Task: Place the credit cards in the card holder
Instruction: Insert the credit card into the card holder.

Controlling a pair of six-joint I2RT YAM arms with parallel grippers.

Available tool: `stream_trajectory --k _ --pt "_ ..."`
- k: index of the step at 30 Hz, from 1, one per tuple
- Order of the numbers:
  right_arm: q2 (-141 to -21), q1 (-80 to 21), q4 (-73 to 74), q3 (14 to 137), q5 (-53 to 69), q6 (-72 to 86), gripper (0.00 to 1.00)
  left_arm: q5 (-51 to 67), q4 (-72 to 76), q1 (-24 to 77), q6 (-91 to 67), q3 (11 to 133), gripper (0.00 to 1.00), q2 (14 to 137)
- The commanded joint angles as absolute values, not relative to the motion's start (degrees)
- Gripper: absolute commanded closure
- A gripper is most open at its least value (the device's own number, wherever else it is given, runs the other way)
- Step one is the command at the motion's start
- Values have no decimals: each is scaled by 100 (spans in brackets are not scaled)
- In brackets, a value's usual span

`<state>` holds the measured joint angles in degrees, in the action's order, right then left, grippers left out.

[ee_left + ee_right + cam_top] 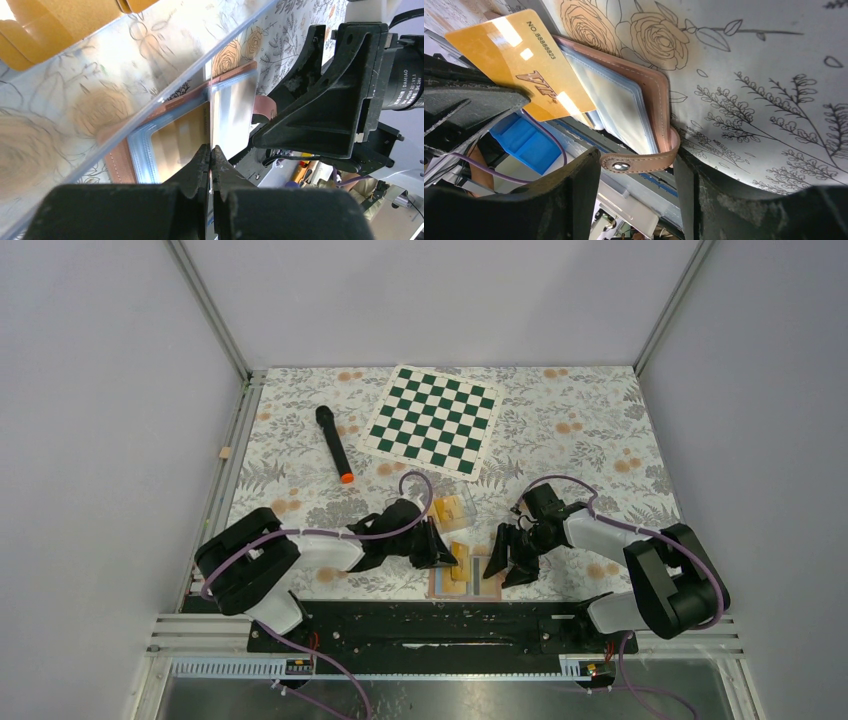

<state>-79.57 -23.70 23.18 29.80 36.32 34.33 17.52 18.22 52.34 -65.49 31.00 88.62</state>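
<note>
The tan card holder (pixel 481 586) lies open at the table's near edge, its clear pockets (pixel 624 107) facing up. My left gripper (pixel 444 552) (pixel 210 148) is shut on a credit card (pixel 231 107), held on edge over the holder's left half (pixel 120 161). From the right wrist this card (pixel 524 62) is gold, its lower corner at the pockets. My right gripper (pixel 512 562) (pixel 636 172) is at the holder's right edge. The snap tab (pixel 644 162) spans the gap between its fingers and touches both. More yellow cards (pixel 452 510) (pixel 45 25) lie in a clear box.
The clear plastic box (pixel 150 75) stands just behind the holder, close to the left gripper. A green-white chessboard (pixel 432 420) lies at the back. A black stick with an orange tip (pixel 335 445) lies at the back left. The table's metal front rail (pixel 420 625) runs right beside the holder.
</note>
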Motion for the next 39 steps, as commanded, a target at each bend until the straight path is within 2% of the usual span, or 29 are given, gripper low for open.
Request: stream_trajectory --k 1,8,22,33,39 --pt "-8052 -2413 2210 2944 3439 3329 40 1730 2144 5346 -6685 3124 100 8841" --pt "-8111 -2416 2179 2930 3476 3343 49 1527 1965 5346 -6715 3050 100 8456" --pt "-8121 -2417 2169 2923 3510 3339 51 1108 1124 5360 -6399 3252 100 8487" --pt "-8143 -2417 2169 2927 3526 3325 51 1354 2103 5387 -6812 2838 100 8496" --pt "-8139 -2417 2163 2921 3533 3329 51 1235 2088 5394 -6814 2781 100 8245"
